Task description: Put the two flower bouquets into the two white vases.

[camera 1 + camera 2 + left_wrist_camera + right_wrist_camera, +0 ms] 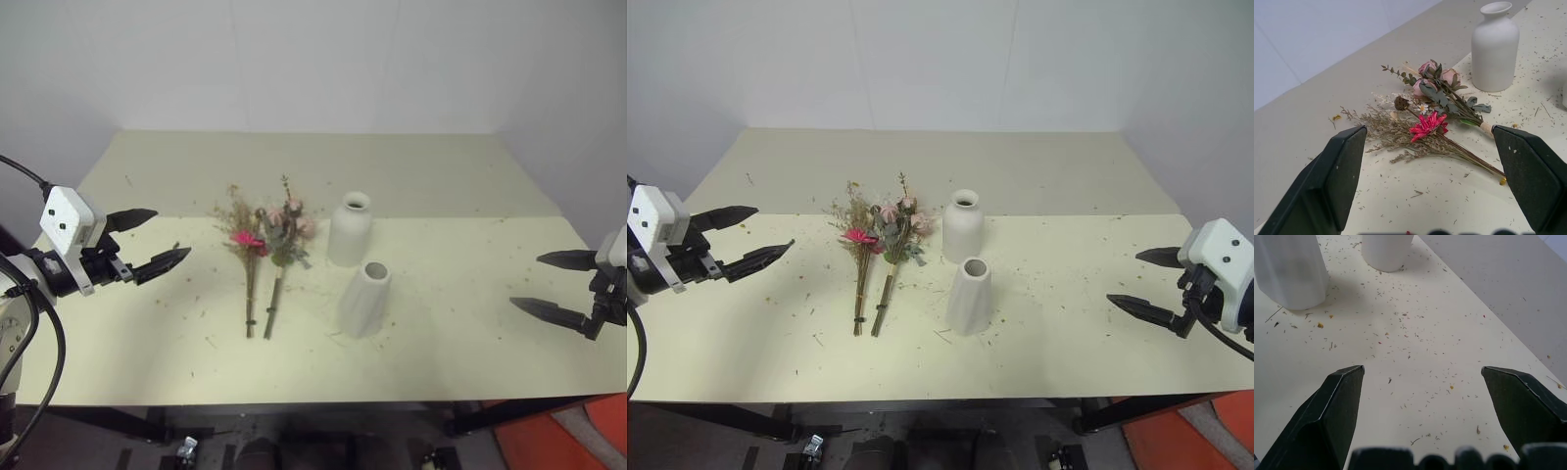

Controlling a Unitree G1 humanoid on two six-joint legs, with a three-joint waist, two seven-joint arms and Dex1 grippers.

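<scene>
A pale cream worktop (460, 294), sprinkled with dried plant crumbs, stands against plain white walls (313, 59). Near its middle stand a rounded bottle-shaped matte white vase (350, 230) and, just in front of it, a tapered cone-like matte white vase (364, 299); beside them lie a fuller bouquet of pale pink roses and green leaves (285, 243) and a slim bouquet with a magenta gerbera and beige dried sprigs (246, 245), touching side by side. The left gripper (155, 241) hovers with its black fingers spread well apart from the bouquets, and the right gripper (1144, 282), equally spread and empty, hangs well apart from the vases.

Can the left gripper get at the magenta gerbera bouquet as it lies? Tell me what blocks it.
Probably yes. The left gripper is open and faces the gerbera bouquet across bare table; the rose bouquet lies on its far side.
</scene>
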